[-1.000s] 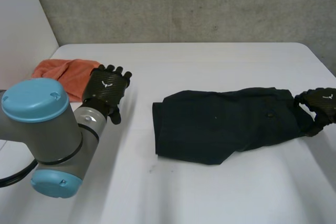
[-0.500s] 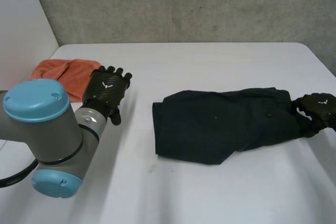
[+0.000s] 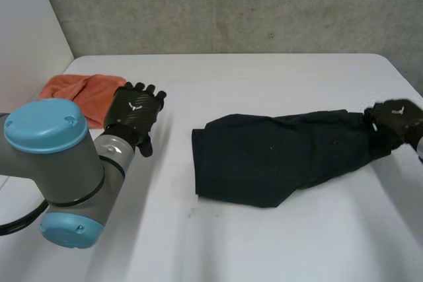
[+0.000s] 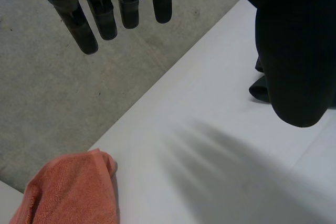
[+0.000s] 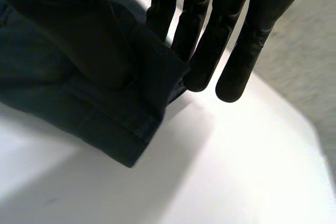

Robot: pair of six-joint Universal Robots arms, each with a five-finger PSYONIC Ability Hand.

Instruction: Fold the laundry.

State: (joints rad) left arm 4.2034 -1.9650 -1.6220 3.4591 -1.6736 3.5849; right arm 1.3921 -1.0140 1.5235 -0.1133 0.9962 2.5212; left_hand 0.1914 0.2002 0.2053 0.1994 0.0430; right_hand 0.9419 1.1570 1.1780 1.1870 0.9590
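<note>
A dark navy garment (image 3: 277,156) lies lengthwise across the middle of the white table (image 3: 264,242). My right hand (image 3: 394,121) is at the garment's right end. In the right wrist view its thumb presses the hemmed edge of the garment (image 5: 89,103) against the fingers (image 5: 236,51), so it is shut on the cloth. Well apart from the garment, my left hand (image 3: 135,113) hovers over the table's left side, fingers (image 4: 105,14) straight and holding nothing. A small part of the garment (image 4: 260,85) shows beyond that hand's thumb.
An orange towel (image 3: 82,94) lies bunched at the table's far left corner, just beyond my left hand; it also shows as orange towel (image 4: 68,192) in the left wrist view. A grey wall runs behind the table. My left arm's wrist joint (image 3: 53,170) stands in the foreground.
My right hand has closed on the garment's right end and drawn it slightly up and toward the back. The left hand has not moved.
</note>
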